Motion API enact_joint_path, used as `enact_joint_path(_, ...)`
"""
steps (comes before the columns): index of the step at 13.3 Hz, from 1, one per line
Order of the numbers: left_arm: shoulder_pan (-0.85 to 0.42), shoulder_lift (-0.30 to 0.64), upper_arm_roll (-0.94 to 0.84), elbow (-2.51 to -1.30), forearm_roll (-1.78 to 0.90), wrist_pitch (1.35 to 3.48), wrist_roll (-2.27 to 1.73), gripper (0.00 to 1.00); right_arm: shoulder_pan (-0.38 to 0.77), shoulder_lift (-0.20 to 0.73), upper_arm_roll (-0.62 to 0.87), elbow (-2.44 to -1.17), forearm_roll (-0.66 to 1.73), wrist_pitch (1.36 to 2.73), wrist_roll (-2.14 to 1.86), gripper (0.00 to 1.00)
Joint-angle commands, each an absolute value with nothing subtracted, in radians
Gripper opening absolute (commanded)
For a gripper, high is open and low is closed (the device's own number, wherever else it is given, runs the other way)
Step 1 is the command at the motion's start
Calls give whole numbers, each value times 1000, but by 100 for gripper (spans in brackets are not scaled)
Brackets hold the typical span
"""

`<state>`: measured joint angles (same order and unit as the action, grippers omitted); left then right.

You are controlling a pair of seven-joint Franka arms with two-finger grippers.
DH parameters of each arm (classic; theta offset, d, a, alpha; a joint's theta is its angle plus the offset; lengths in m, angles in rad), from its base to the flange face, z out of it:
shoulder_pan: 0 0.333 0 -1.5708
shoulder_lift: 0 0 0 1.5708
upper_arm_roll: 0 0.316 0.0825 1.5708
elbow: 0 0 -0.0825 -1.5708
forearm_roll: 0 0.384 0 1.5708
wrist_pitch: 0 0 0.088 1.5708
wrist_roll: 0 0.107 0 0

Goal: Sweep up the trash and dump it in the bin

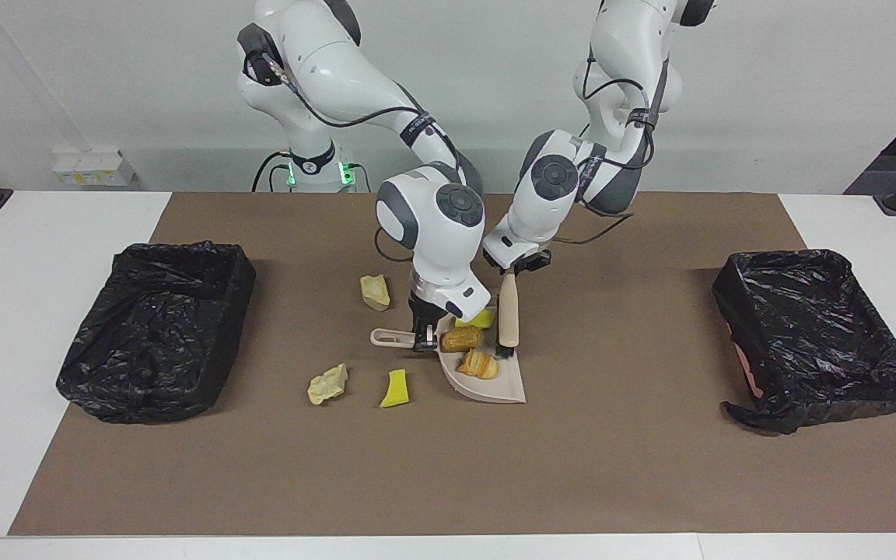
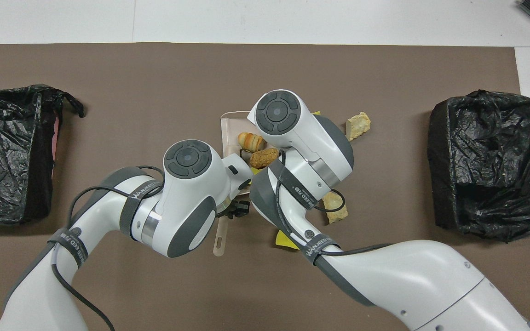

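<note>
The trash looks light, soft and crumbly, likely to roll or break if pinched, so pushing it with the brush suits it better than gripping. The left gripper pinches the brush handle, its bristles at the dustpan. The right gripper pinches the dustpan handle, mid-bench.

Three scraps lie in the dustpan. Three more lie on the mat toward the right arm's end, and the overhead view shows a yellow one nearer the robots' edge. I see no trash in either bin.
</note>
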<state>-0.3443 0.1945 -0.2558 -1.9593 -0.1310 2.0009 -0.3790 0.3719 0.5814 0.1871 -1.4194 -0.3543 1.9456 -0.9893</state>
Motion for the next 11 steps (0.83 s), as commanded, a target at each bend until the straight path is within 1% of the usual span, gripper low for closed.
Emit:
enact_joint_path(1,-324,115,-250,-1963,-135,1927,-361,0,357,554,195,-1462,-373,1980,-996,0)
enact_joint_path(2,-313,83,-247,-1963,-129,1899,-359,0,357,554,195,-1462,-373,1983,-994,0)
enact_joint_path(5,-287,-52,-249,-1996,-118,1785,-370,0,360,552,195,-1465,-373,1982,-994,0)
enact_joint_path(6,-287,-75,-249,-2003,-118,1729,-389,0,359,554,195,-1463,-373,1983,-993,0)
enact_joint_path(7,-288,-99,-252,-2040,-118,1720,-463,0,359,554,195,-1463,-373,1985,-992,0)
enact_joint_path(8,-301,-147,-253,-2115,-118,1750,-506,0,357,554,195,-1463,-373,1985,-992,0)
enact_joint_path(10,-331,-272,-258,-2315,-127,1897,-526,0,342,545,195,-1463,-370,1983,-992,0)
enact_joint_path(11,-365,-291,-258,-2376,-132,1929,-531,0,336,535,195,-1465,-368,1983,-992,0)
